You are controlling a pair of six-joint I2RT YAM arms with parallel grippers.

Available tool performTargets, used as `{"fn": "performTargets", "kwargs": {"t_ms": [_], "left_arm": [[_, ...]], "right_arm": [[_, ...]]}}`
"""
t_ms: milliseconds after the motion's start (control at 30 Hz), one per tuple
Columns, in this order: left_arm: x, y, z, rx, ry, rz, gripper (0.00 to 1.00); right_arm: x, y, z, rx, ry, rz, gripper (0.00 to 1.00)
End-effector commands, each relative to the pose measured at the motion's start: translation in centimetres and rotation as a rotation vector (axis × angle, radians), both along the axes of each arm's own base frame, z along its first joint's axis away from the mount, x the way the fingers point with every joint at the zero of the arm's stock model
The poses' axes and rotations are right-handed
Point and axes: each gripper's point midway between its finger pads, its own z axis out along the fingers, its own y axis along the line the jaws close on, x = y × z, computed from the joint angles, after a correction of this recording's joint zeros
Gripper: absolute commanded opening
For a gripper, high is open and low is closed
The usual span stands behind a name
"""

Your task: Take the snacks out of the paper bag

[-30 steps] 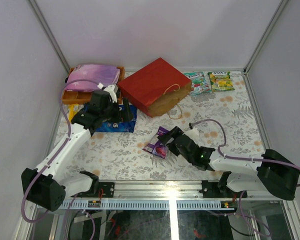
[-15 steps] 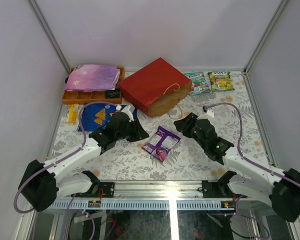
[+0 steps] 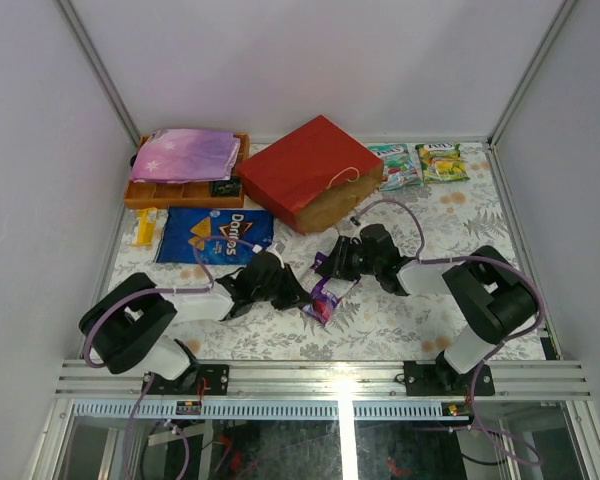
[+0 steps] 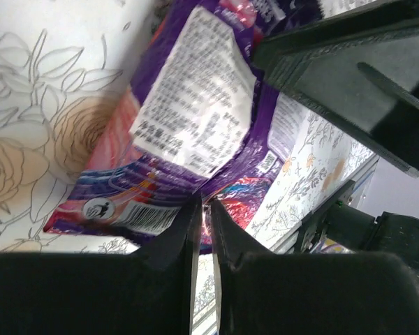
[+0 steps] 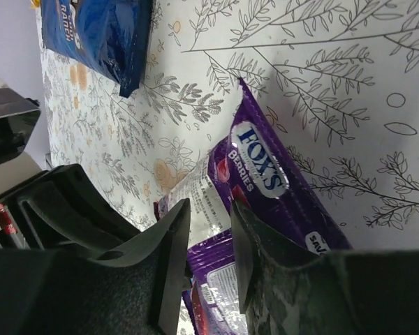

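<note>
Since both arms are folded down low over the middle of the counter (image 3: 460, 235), the thing to watch is the purple packet (image 5: 265, 174) sitting right between them. The left gripper (image 4: 204, 206) is closed down to a thin slit with its tips over the packet's lower seam. Honestly, I can't tell from the wrist view whether it's nipped the film or is just lying against it. The right gripper (image 5: 209, 206) is partway open, jaws straddling the packet's other end, nothing clamped that I can see. The packet looks curled up between the two, logo on one face and white label on the other.

Handling-wise, my guess is it's light, with glossy film that's slippery and crinkly. It's lumpy with loose sweets, so the middle will squish and slide. The best hold is probably the flat crimped seam at either end, pinched square across.

As for the rest, the red paper bag (image 3: 300, 170) lies on its side just beyond both grippers. Its mouth is turned toward the right one and its cord handles are spilled out. The blue Doritos bag (image 3: 217, 237) is flat on the counter, beyond the left gripper and off to its outer side. A green packet (image 3: 441, 160) and a paler one (image 3: 394, 166) sit well beyond the right gripper, past the bag's mouth.
</note>
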Motion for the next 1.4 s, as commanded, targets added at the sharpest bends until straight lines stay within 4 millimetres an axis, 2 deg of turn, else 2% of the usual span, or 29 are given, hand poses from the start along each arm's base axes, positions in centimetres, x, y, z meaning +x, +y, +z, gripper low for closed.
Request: {"fn": "performTargets", "kwargs": {"t_ms": [0,100,267,400,533,667,800,867,933,1067,1133,1233,1367], "left_arm": [[0.7,0.1,-0.5,-0.008,0.007,0.065,0.11],[1.0,1.4,-2.0,0.11,0.026,0.095,0.14],[2.6,3.2,-3.2,0.28,0.015,0.131,0.16],[4.6,5.5,-3.6,0.419,-0.007,0.168,0.15],[6.8,7.9,-3.3,0.497,-0.028,0.201,0.15],[8.0,7.6,-1.3,0.476,-0.071,0.196,0.16],[7.8,7.5,1.0,0.445,-0.109,0.19,0.2],[7.5,8.0,2.5,0.435,-0.153,0.193,0.27],[7.1,8.5,4.7,0.408,-0.217,0.194,0.38],[5.6,8.7,6.7,0.367,-0.293,0.12,0.62],[5.0,9.1,6.5,0.385,-0.285,0.099,0.66],[4.2,9.9,6.4,0.41,-0.279,0.092,0.68],[3.7,10.2,7.9,0.385,-0.316,0.083,0.77]], "right_arm": [[-0.9,-0.3,-1.5,0.04,-0.002,0.015,0.37],[-2.4,-1.6,-3.6,0.038,0.052,-0.036,0.36],[-5.1,-4.1,-5.2,0.074,0.126,-0.161,0.3],[-6.1,-6.8,-5.3,0.065,0.138,-0.296,0.37],[-6.4,-7.6,-4.7,0.022,0.113,-0.342,0.5],[-5.0,-7.7,-2.9,-0.067,0.016,-0.333,0.62],[-3.7,-7.6,-0.6,-0.141,-0.064,-0.286,0.68],[-3.5,-7.5,0.9,-0.161,-0.096,-0.253,0.69],[-3.9,-7.4,2.0,-0.193,-0.117,-0.201,0.7],[-5.2,-8.1,2.1,-0.365,-0.133,-0.108,0.75],[-5.8,-8.3,1.7,-0.451,-0.14,-0.079,0.81],[-6.4,-7.5,1.9,-0.538,-0.172,-0.057,1.0],[-6.5,-6.2,2.1,-0.691,-0.208,-0.043,0.99]]}}
